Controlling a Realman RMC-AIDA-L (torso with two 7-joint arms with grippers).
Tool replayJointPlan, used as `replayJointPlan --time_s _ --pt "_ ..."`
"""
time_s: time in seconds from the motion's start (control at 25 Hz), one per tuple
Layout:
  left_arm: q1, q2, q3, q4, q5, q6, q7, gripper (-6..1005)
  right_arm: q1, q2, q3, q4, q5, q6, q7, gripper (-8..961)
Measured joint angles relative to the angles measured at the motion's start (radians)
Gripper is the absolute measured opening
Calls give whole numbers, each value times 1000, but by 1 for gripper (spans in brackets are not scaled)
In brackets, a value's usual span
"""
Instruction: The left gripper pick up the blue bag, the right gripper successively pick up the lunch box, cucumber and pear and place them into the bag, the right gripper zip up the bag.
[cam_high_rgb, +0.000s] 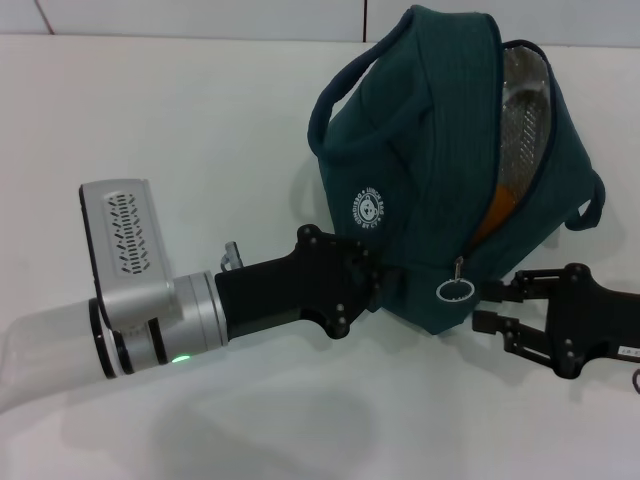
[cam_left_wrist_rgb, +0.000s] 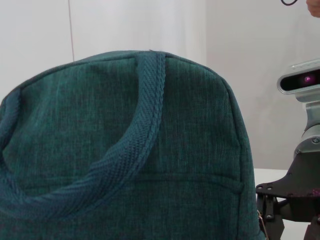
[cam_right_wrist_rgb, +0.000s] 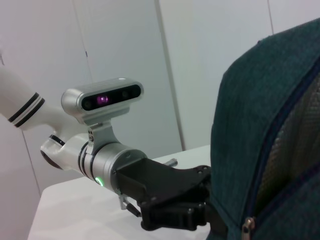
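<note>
The bag (cam_high_rgb: 430, 190) stands mid-table toward the right, its zip still open along the top so the silver foil lining and a patch of orange, probably the pear (cam_high_rgb: 497, 212), show inside; the lunch box and cucumber are not visible and are presumably inside. Its ring pull (cam_high_rgb: 454, 288) hangs at the near end of the zip. The left gripper (cam_high_rgb: 372, 285) is clamped on the bag's near left side, steadying it. The right gripper (cam_high_rgb: 492, 305) sits just right of the pull with its fingers apart, holding nothing. The step in hand looks like zipping: the fingers should pinch the small metal ring squarely, then draw it along the zip's curve toward the far end while the left hold keeps the cloth taut. The bag is soft woven fabric with ribbed webbing handles, so slack would snag the slider.
</note>
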Motion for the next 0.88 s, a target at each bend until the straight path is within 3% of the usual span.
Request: replayJointPlan --time_s 0.88 --pt "0 0 -3 0 0 0 2 51 55 -1 2 -71 -59 78 -27 294"
